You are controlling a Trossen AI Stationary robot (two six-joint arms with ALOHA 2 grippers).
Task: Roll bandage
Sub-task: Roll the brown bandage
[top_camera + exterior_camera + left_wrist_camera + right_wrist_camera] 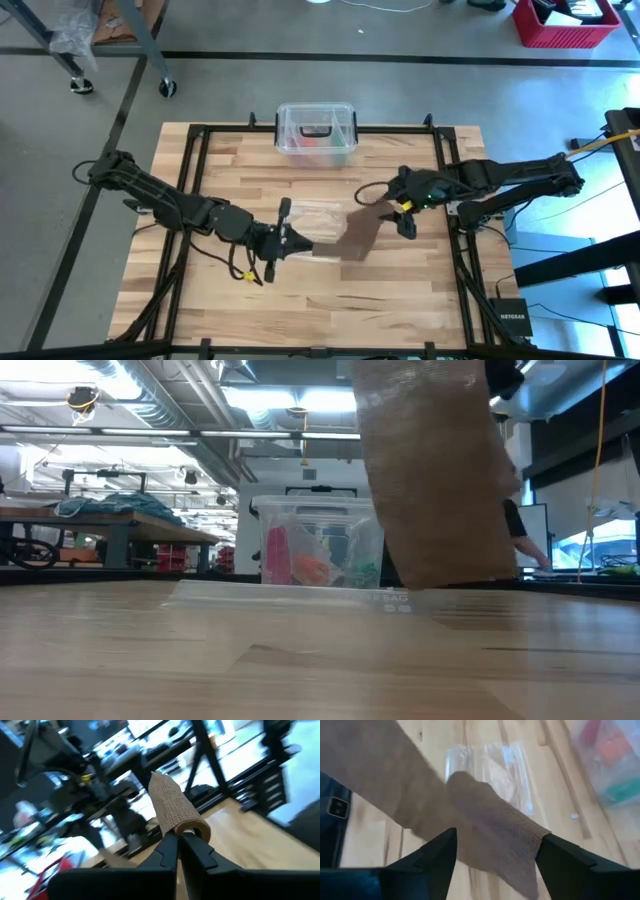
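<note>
The bandage [358, 232] is a brown fabric strip stretched in the air between my two grippers over the middle of the table. My left gripper [305, 243] is shut on its near-left end, where the strip curls into a small loop [194, 827]. My right gripper [387, 208] stands open around the other end [520, 847], which lies between its spread fingers. In the low view the strip [430, 470] hangs broad and close, its lower edge above the tabletop. My left gripper pinches the bandage's curled end [181, 831] between its two shut fingers, coming in nearly level from the table's left. The strip runs up and away from the fingertips, clear of the table. My right gripper has the strip's end between its open fingers [440, 852]; whether they touch it I cannot tell.
A clear plastic bag [318, 214] lies flat on the wood under the strip. A clear plastic box [317, 135] with a black handle and coloured items stands at the table's far edge. Bare wood lies toward the near edge and on both sides.
</note>
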